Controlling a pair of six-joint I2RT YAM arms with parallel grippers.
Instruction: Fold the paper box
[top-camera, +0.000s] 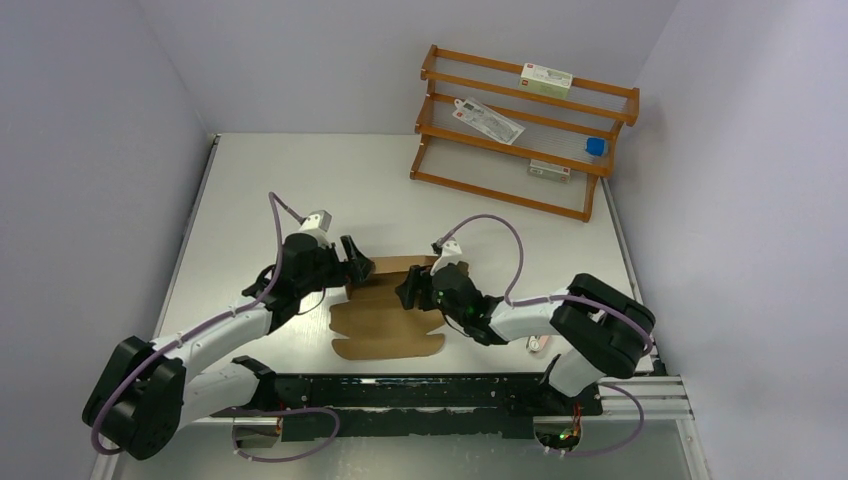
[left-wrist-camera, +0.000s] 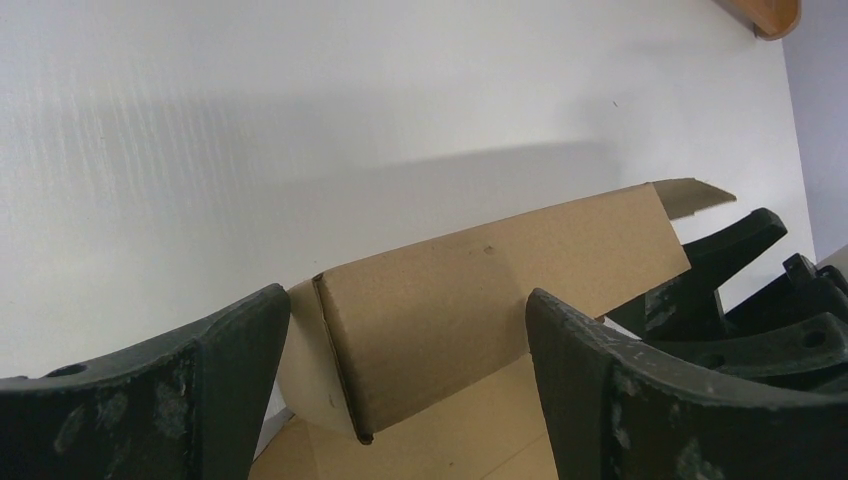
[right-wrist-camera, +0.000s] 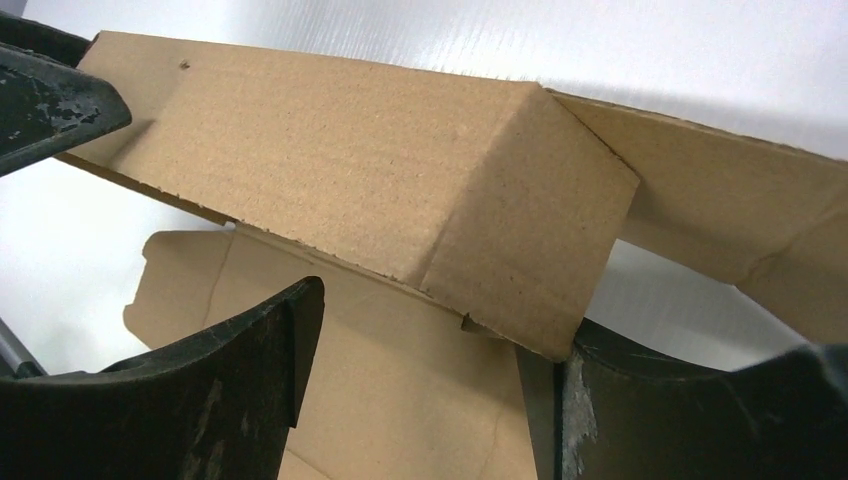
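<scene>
Looking from above, you see the paper box (top-camera: 385, 318) lying half folded on the worktop (top-camera: 300, 180), between the left gripper (top-camera: 358, 264) and the right gripper (top-camera: 408, 291). Only your left wrist view shows the left jaws wide apart, with the raised brown wall just past them, not pinched. Only your right wrist view shows the right jaws apart too, holding nothing, with the folded corner right against one finger (right-wrist-camera: 700, 415).

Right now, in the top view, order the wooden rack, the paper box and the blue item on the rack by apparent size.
1. wooden rack, clearly the largest
2. paper box, noticeably smaller
3. blue item, by far the smallest
</scene>
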